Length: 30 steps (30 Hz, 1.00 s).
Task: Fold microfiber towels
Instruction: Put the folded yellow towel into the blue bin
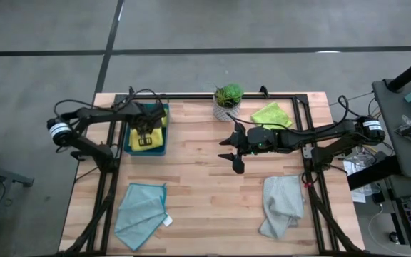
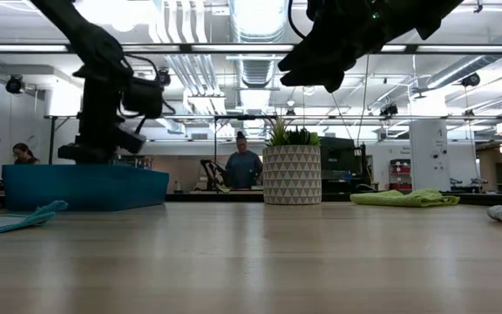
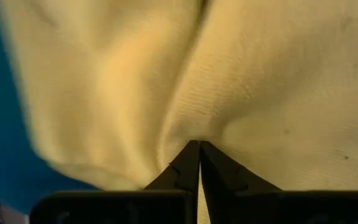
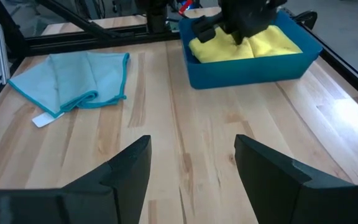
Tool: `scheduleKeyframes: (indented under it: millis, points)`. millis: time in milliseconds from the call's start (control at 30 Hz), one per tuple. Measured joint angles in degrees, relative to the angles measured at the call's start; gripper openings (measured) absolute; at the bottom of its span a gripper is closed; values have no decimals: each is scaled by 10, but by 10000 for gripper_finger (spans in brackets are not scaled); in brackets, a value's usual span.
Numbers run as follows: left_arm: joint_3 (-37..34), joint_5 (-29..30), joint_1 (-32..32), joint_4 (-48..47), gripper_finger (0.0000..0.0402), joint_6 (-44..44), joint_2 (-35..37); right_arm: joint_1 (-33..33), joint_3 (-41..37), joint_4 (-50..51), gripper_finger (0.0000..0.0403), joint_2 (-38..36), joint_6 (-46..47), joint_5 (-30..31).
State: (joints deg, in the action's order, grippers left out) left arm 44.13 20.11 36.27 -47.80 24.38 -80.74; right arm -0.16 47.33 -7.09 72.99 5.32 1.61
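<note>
Shut, empty fingers of the left gripper (image 3: 199,163) pressed on yellow towel (image 1: 147,137) inside the tray (image 1: 128,148), seemingly to push it into place, while the right gripper (image 4: 191,171) hung spread over bare table (image 1: 198,185).

Tray (image 1: 128,148) far-left w/ towel (image 1: 148,138) in it; plant (image 1: 227,99) far-centre, towel 2 (image 1: 272,114) to its right; towels 3 (image 1: 140,212) & 4 (image 1: 282,205) near-left, near-right on table (image 1: 205,185)
</note>
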Motion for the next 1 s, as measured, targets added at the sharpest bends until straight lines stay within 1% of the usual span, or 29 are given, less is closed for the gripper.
scheduleKeyframes:
  millis: [133, 233, 367, 800, 1000]
  points:
    - [15, 3, 0, -25, 0, 1, 15, 0, 0, 0, 221, 0, 0, 0]
    - [15, 21, 1, -28, 0, 10, 24, 0, -1, 0, 221, 0, 0, 0]
    - [9, 27, 5, -27, 0, 20, 28, 0, -2, 0, 221, 0, -3, 0]
    - [-34, 28, 12, -20, 0, 6, 9, 0, -2, 0, 221, 0, -8, 0]
    - [0, 38, 4, -24, 0, -31, 12, 0, -2, 0, 221, 0, -9, 0]
